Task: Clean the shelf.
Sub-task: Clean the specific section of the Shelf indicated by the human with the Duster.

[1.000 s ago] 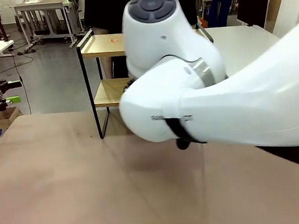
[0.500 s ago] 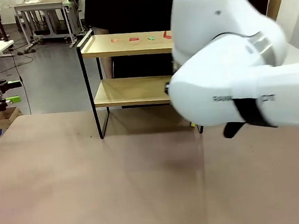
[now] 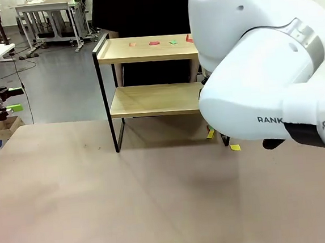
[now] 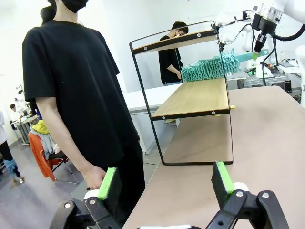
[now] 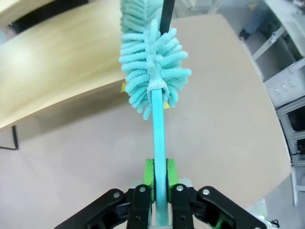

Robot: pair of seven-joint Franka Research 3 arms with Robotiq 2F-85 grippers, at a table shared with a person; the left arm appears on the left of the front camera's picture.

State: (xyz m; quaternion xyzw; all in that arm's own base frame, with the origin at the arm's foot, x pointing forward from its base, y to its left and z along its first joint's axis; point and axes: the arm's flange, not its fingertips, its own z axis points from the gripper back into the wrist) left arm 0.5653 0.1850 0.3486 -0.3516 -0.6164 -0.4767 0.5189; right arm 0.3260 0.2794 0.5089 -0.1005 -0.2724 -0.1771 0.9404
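Observation:
The shelf (image 3: 149,99) stands at the table's far side, with small red and green scraps (image 3: 154,42) on its top board. My right gripper (image 5: 159,180) is shut on the handle of a teal fluffy duster (image 5: 151,71). The duster's head lies at the end of the lower board (image 5: 52,67), beside a black leg. The right arm (image 3: 260,62) hides that end of the shelf in the front view. From the side, the duster (image 4: 209,67) rests over the lower board of the shelf (image 4: 195,98). My left gripper (image 4: 164,183) stands open and holds nothing, off the table's left edge (image 3: 14,98).
Yellow scraps (image 3: 235,147) lie on the brown table by the shelf's right leg. A person in a black T-shirt (image 4: 76,86) stands behind the shelf. White desks (image 3: 50,12) stand farther off. The table's near half is bare (image 3: 130,204).
My right arm has swung to the right, uncovering the shelf's top board. The shelf has slid a little to the right. Yellow scraps now show on the table.

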